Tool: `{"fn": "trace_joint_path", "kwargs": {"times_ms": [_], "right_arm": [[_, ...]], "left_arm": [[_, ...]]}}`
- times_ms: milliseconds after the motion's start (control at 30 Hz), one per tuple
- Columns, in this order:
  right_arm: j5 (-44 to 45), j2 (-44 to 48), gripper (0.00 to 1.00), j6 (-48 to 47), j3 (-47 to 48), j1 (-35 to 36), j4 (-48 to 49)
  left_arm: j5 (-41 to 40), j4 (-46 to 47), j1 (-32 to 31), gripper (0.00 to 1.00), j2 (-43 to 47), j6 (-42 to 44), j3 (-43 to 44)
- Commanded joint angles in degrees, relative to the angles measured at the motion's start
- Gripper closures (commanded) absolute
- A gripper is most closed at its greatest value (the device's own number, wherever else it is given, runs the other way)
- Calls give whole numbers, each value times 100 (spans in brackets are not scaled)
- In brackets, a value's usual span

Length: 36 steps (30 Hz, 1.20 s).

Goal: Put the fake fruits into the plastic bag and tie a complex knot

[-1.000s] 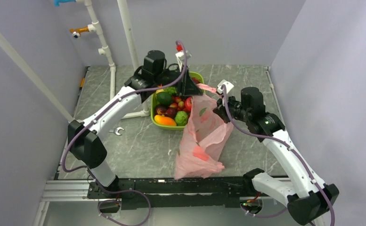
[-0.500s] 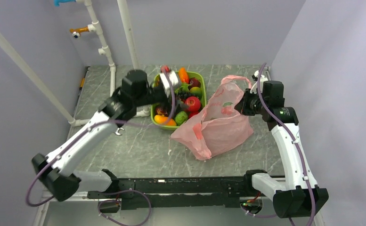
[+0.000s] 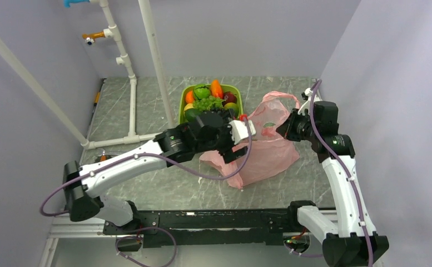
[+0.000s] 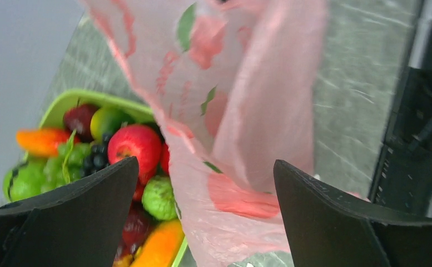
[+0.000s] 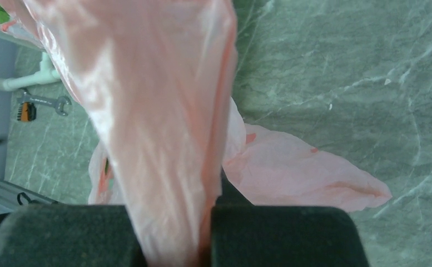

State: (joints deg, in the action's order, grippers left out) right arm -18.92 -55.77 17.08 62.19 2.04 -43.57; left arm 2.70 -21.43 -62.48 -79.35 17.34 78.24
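Lilac walls [image 3: 258, 33] enclose a marbled table [image 3: 308, 178]; right end effector [image 3: 283, 127] pinches plastic bag [image 3: 269, 150], left end effector [image 4: 205, 164] gapes.

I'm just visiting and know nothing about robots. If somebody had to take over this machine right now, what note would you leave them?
Left claw: open and empty, hovering at the plastic bag, next to the green tray.
Right claw: shut on a bunched part of the bag, holding that side up off the table.
Fake fruits: piled in the tray; none can be seen in the bag.
Done: one side of the bag is gripped.
Left: open the bag's mouth, move the fruits in, then tie it shut.
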Motion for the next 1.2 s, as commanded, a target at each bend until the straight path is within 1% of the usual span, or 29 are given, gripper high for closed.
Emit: {"fn": "trace_joint_path", "kwargs": {"times_ms": [0, 100, 200, 267, 333, 433, 500, 567, 633, 700, 733, 833, 867, 900, 933, 967, 1000, 1033, 1100, 1133, 1167], "right_arm": [[-419, 389, 100, -66, -35, -12, 287], [-765, 511, 100, -154, -14, -4, 361], [-1036, 615, 100, -245, 71, -6, 394], [-1046, 675, 100, -230, 145, -9, 362], [-832, 623, 100, -278, 328, -14, 248], [-455, 357, 100, -484, 847, -140, -77], [-435, 245, 100, -644, 1183, -401, -238], [-547, 206, 100, -841, 1371, -684, -407], [-559, 146, 100, -1119, 1508, -895, -656], [-541, 104, 100, -1398, 1597, -1152, -824], [-591, 90, 100, -1533, 1628, -1326, -863], [-1126, -50, 100, -1655, 1824, -1826, -974], [-1292, -91, 100, -1655, 1872, -1921, -997], [-1418, -122, 100, -1655, 1897, -1983, -1001], [-1503, -126, 100, -1655, 1890, -2009, -1000], [-1592, -115, 100, -1863, 1866, -2048, -1031], [-1703, -96, 100, -2008, 1813, -2078, -1057], [-1832, -64, 100, -2211, 1722, -2099, -1162], [-2257, -4, 100, -2868, 1446, -2106, -1486], [-2484, 20, 99, -3251, 1294, -2109, -1718], [-2677, 30, 81, -3654, 1165, -2103, -1951]], "left_arm": [[-1671, 543, 37, 1, -316, -1115, 578], [-1834, 536, 34, 1, -783, -1404, 1048], [-2068, 71, 156, 1, -1318, -2039, 1637], [-2063, -101, 221, 1, -1541, -2172, 1747], [-2061, -557, 227, 1, -1660, -2246, 1803], [-2065, -937, 245, 1, -1351, -2201, 1160], [-2116, -1152, 358, 1, -937, -2106, 665], [-2098, -1436, 630, 1, -631, -2045, 337], [-1910, -1789, 917, 1, -372, -1997, 181], [-1509, -2091, 1143, 5, -142, -1939, 16], [-1091, -2174, 1273, 8, -19, -1949, -79], [625, -2036, 1638, 23, 290, -2107, -579], [1262, -1839, 1785, 30, 372, -2300, -743], [2004, -1610, 1933, 40, 432, -2456, -898], [2383, -1407, 2048, 60, 483, -2643, -992], [2680, -1194, 2123, 80, 549, -2839, -1071], [3117, -869, 2289, 91, 598, -2960, -1198], [3423, -497, 2452, 99, 735, -3126, -1298], [3977, 549, 2711, 100, 961, -3467, -1524], [4150, 1077, 2749, 100, 1044, -3507, -1565], [4254, 1385, 2729, 100, 1061, -3369, -1504]]}}
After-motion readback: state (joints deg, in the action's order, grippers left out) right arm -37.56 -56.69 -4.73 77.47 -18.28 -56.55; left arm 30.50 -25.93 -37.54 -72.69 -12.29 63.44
